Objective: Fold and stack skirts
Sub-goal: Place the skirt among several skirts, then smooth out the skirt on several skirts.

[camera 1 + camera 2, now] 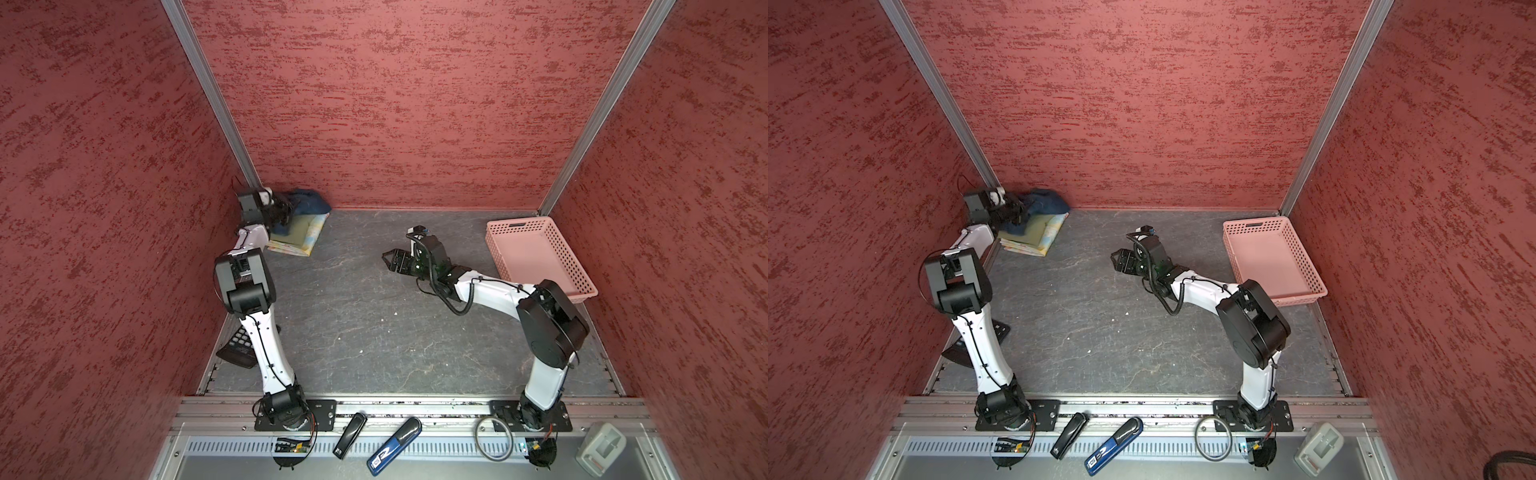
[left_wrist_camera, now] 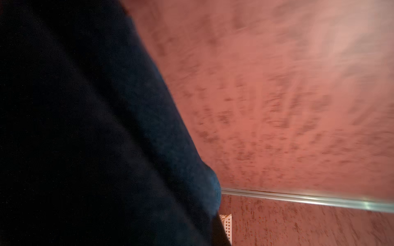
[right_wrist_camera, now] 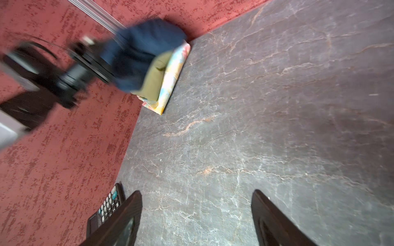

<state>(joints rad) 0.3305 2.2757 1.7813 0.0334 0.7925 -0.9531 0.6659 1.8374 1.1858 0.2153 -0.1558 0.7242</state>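
Closest to the arm bases, a black button calculator [image 1: 237,347] lies on the dark grey stone-look tabletop [image 1: 374,332], half tucked behind the left arm. It's not part of the job. Further in, around mid-table, the right gripper [image 1: 387,261] hangs over bare surface with its jaws spread wide and nothing between them. The right wrist view shows that plainly. Off to its side sits the pink perforated plastic basket [image 1: 517,224].

All the action is in the far left corner. The pastel floral cloth skirt [image 3: 172,72] lies folded at the bottom, with the plain olive-green skirt [image 3: 153,81] folded on top of it. The dark-blue denim skirt [image 1: 309,199] is bunched above those, pushed toward the wall. The left gripper [image 1: 286,210] has its jaws pinched nearly closed right in that denim, so I read it as gripping it.

My worry is that the denim is a lump, not a fold. Released like this, it probably slumps off the back or lands crooked. If it gets tugged sideways, the stiff cloth could drag the olive layer out of square. The corner is also tight, so the wrist could clip the wall.
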